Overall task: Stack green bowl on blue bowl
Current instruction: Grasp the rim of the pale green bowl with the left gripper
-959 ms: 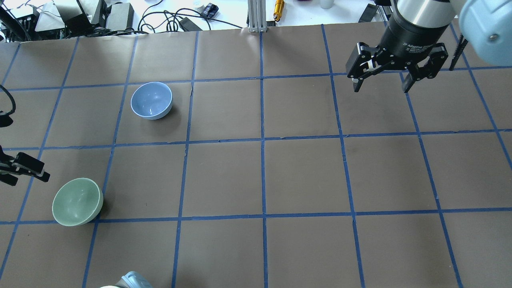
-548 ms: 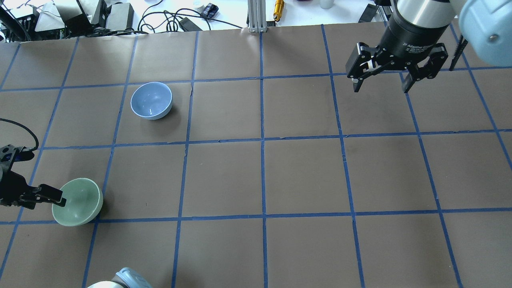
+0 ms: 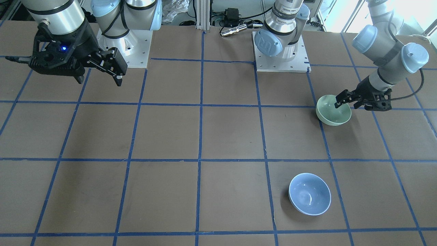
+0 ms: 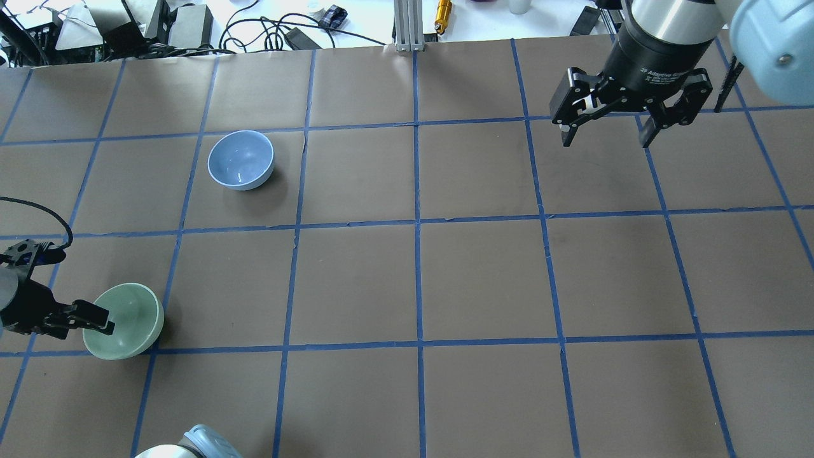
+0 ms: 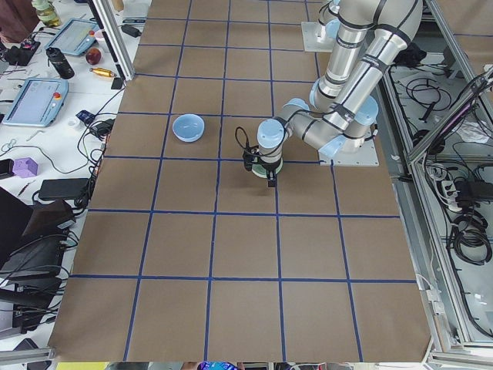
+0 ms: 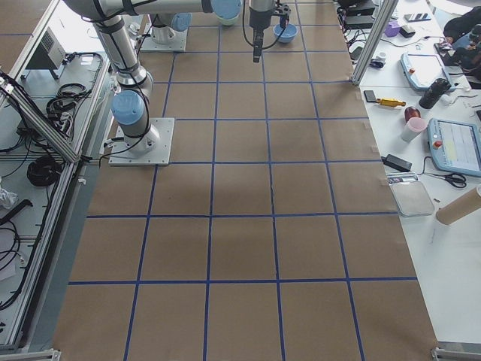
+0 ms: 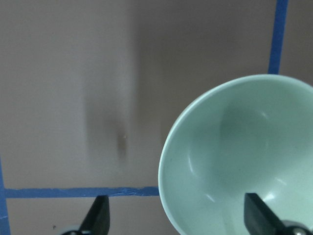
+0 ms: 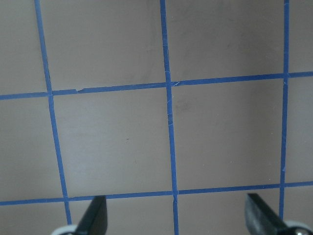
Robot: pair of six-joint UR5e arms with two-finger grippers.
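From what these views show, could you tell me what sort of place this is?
Likely a robotics lab: a left arm and right arm bolted to a tape-gridded table, a teach pendant, loose cables.

The green bowl point(image 7: 234, 161) runs off the left wrist view's right and bottom edges. In the left side view, the left gripper point(image 5: 270, 177) hides most of it.

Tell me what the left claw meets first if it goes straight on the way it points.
Likely the green bowl: the open left claw straddles its rim, one finger over the inside, the other over the table. Depth is unclear.
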